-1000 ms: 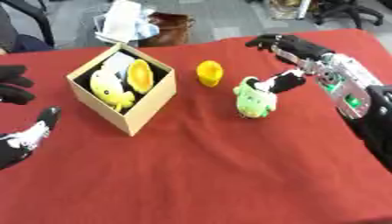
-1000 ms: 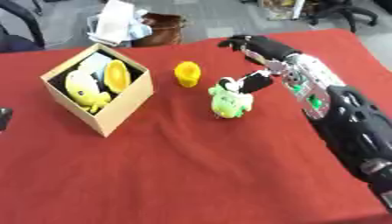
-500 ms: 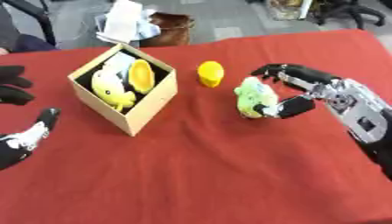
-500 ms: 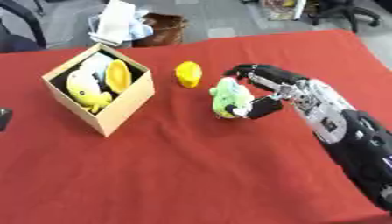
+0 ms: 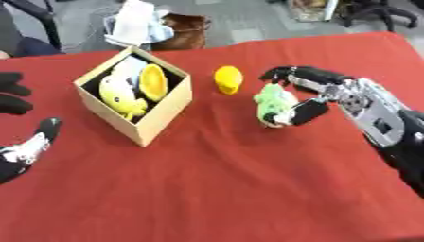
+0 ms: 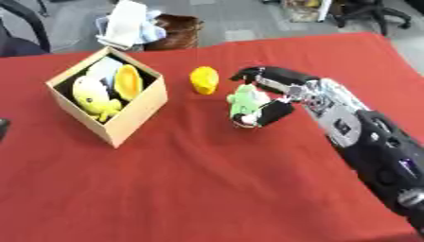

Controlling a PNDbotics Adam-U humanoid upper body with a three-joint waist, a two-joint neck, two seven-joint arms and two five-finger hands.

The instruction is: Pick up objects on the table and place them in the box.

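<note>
One green toy (image 5: 275,101) by right hand (image 5: 319,92) (one yellow toy (image 5: 228,79) beside), one box (image 5: 136,101)

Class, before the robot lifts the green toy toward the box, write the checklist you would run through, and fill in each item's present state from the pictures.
1. Right hand curled round the green toy: not yet.
2. Toy clear of the table: not yet.
3. Yellow object stands apart from the toy, though near the path to the box: ok.
4. Box open at the top: ok.
5. Room left inside, beside the yellow toys: cannot tell.
6. Left hand away from the box, raised at the left edge: ok.
</note>
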